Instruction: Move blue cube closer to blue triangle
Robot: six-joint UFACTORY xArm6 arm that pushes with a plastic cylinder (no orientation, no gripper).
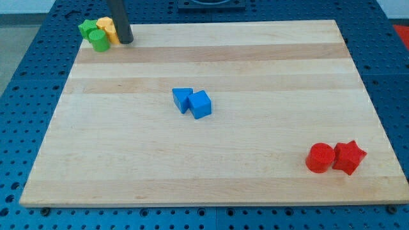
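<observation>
The blue cube [200, 105] sits near the middle of the wooden board [255, 172], touching the blue triangle [181, 99] on its left. My tip [126, 41] is at the board's top left corner, far up and left of both blue blocks, next to the yellow block [107, 28].
A green star-like block [87, 27] and a green cylinder [98, 41] sit with the yellow block at the top left corner. A red cylinder [319, 158] and a red star-shaped block [349, 157] sit at the bottom right. The board lies on a blue perforated table.
</observation>
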